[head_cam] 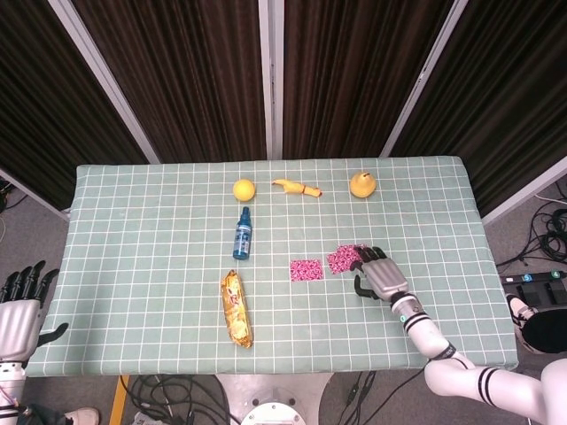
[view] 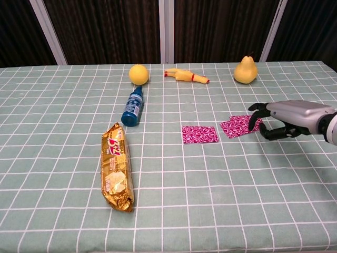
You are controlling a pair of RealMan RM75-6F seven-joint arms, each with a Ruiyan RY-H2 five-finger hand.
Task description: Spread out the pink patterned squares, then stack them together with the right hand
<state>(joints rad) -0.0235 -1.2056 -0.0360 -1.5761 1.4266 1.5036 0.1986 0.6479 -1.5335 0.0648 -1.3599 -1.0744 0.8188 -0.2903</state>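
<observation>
A matt green checked cloth (view: 63,221) covers the table. The snack packet (view: 117,167) is glossy, crinkled gold foil, and the blue bottle (view: 132,106) looks like shiny plastic. The right hand (view: 287,117) has a smooth silver-grey shell with black fingers (view: 256,107).

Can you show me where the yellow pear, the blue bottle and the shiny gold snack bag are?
Yellow pear (view: 245,70): chest view, on its round belly.
Blue spray bottle (view: 132,108): chest view, mid-body, lying down.
Gold foil snack bag (view: 116,165): chest view, middle of the pack.

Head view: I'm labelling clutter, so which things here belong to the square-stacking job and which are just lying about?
Job: two pink patterned squares; right robot hand.

Lying about: yellow ball, rubber chicken, pear, blue bottle, gold snack packet.
</observation>
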